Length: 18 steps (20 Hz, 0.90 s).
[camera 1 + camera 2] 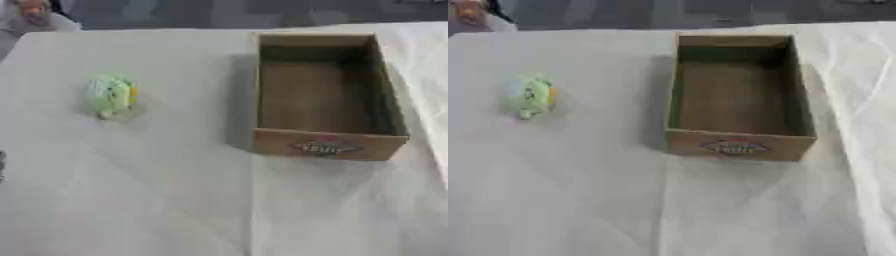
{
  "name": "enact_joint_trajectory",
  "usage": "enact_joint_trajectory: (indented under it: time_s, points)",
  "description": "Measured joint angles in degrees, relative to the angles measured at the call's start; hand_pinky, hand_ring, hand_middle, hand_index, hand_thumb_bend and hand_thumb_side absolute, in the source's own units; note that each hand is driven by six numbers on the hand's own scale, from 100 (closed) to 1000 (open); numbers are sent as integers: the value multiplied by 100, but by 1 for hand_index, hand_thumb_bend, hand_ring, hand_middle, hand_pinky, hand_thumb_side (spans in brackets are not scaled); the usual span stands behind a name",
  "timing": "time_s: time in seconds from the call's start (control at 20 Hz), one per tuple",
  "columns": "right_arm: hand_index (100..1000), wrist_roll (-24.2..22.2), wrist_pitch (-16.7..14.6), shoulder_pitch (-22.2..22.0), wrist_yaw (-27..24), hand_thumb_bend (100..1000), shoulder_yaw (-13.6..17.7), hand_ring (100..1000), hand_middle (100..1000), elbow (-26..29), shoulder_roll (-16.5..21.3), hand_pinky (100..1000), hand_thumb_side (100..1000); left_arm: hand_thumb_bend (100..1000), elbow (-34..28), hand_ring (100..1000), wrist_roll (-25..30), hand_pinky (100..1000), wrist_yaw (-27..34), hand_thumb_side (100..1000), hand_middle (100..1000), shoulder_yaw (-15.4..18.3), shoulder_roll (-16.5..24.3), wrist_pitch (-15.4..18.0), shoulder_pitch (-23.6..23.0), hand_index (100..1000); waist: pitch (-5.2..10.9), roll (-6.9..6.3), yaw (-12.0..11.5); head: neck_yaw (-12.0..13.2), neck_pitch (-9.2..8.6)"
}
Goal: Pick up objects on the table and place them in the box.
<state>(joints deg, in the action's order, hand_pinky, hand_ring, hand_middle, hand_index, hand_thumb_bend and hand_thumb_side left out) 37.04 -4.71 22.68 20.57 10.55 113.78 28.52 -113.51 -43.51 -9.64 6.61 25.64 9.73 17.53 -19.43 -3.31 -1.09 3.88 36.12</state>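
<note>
A small round green toy (110, 95) with a yellow patch and pale blue top lies on the white cloth at the left. An open cardboard box (328, 144) stands to its right, long side running away from me, with a red and white label on its near wall. The inside of the box shows only its bare brown floor. A dark sliver of my left hand (2, 166) shows at the left edge of the left eye view, well below the toy. My right hand shows in neither view.
The white cloth (579, 190) covers the whole table, with creases running across the near half and folds at the right beside the box. A person's sleeve shows at the far left corner, away from the toy.
</note>
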Motion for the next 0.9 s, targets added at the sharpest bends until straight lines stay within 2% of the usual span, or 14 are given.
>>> enact_joint_trajectory:
  time_s: [0.25,0.45,0.75,0.9]
  points:
    - [777,0,0,0,0,100,0,832,746,0,1,775,1000,100,0,610,19,584,-3,1000,630,0,12,-17,3,813,7,3,0,-2,1]
    - [777,-1,1,-1,0,100,0,832,747,0,4,775,1000,100,0,594,231,574,-139,1000,617,-6,270,-242,92,815,52,4,0,-31,10]
    - [777,-15,9,-7,1,100,-3,832,747,0,39,775,1000,100,0,605,902,580,-708,1000,639,-111,1171,-1051,526,845,95,-8,3,-69,60]
    - [777,-33,7,-14,2,100,-6,832,747,0,49,775,1000,100,-2,625,1519,591,-1054,1000,668,-212,1624,-1538,850,877,126,-14,12,-81,72]
